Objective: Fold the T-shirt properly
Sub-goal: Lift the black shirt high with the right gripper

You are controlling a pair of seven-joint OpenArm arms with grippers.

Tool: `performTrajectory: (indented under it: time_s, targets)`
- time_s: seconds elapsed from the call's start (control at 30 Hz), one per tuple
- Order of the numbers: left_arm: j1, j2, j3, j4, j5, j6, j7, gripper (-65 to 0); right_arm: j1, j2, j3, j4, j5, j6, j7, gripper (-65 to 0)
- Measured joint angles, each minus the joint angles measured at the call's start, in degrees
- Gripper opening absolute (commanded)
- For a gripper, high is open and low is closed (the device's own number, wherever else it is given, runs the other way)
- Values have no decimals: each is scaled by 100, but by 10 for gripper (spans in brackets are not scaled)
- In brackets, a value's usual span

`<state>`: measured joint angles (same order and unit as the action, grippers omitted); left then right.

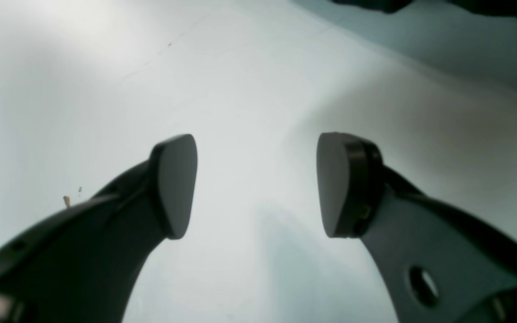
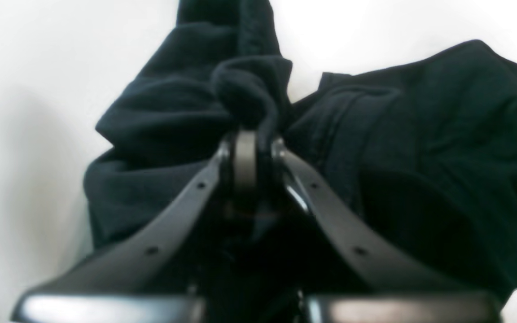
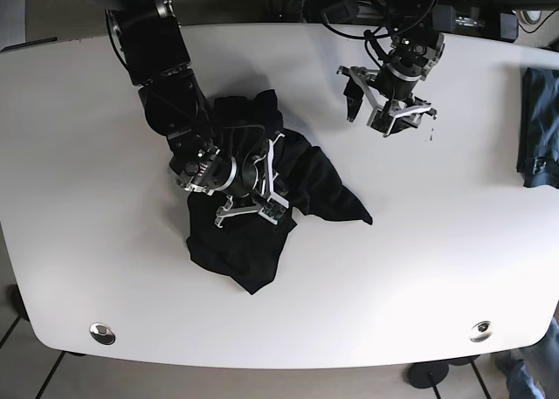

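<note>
The black T-shirt [image 3: 253, 242] lies crumpled on the white table [image 3: 419, 268], left of centre. My right gripper [image 3: 266, 191] sits on top of the heap. Its wrist view shows that gripper [image 2: 251, 150] shut on a bunched fold of the T-shirt [image 2: 420, 134], with cloth rising above the pinched fingers [image 2: 243, 157]. My left gripper [image 3: 377, 111] hovers to the right of the shirt, apart from it. In the left wrist view this gripper [image 1: 256, 184] is open, with only bare table [image 1: 249, 89] between its pads.
A folded blue garment [image 3: 537, 128] lies at the table's right edge. Cables and equipment [image 3: 349, 2] crowd the back edge. Two round metal fittings [image 3: 102, 333] sit near the front corners.
</note>
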<state>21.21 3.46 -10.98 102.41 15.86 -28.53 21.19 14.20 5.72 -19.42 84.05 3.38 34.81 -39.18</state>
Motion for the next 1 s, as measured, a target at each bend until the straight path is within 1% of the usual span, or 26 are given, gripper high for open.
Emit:
performTrajectory:
  time_s: [0.07,0.17,0.23,0.33,0.37,0.4,0.47,0.57,0.63,0.7,0.9,0.97,1.0]
  targets:
    - [0,0,0,0,0,2,-2,-271,-79,-20,94,76,-11,-17,-9,-634]
    - [2,-2,0,17,0,0,0,-271,-170,-247,723,479,-17,-7,-50,-634]
    - [4,-2,4,142,-24,-2,0,-271,-70,-306,940,708,-26,-13,-50,-634]
    - [-2,-2,28,354,-839,2,-22,-271,483,-319,1060,883,-13,-7,-417,-634]
    - [-2,-9,26,376,-1047,0,-20,-271,662,-319,1123,988,-15,-7,-505,-634]
    - [4,-44,37,415,-1193,-2,-13,-271,857,-315,1150,1106,-13,-7,-551,-634]
    - [4,-144,35,584,-1458,7,-17,-269,1458,-282,1156,1379,-37,0,-863,-634]
    - [11,-144,28,673,-1513,4,-15,-269,2481,-264,1154,1646,-13,35,-1176,-634]
    - [26,-125,55,673,-1513,2,-4,-269,3071,-149,1150,1683,94,59,-1241,-634]
    - [20,-129,166,673,-1513,7,-2,-269,3576,-103,1172,1683,-7,57,-1362,-634]
    - [4,-120,225,673,-1552,28,-17,-269,5012,-127,1174,1683,90,79,-1661,-634]
    - [0,-114,227,673,-1552,28,-17,-269,5320,-133,1283,1707,94,79,-1711,-634]
    - [2,-111,227,673,-1552,28,-17,-271,5490,-146,1423,1711,94,79,-1832,-634]
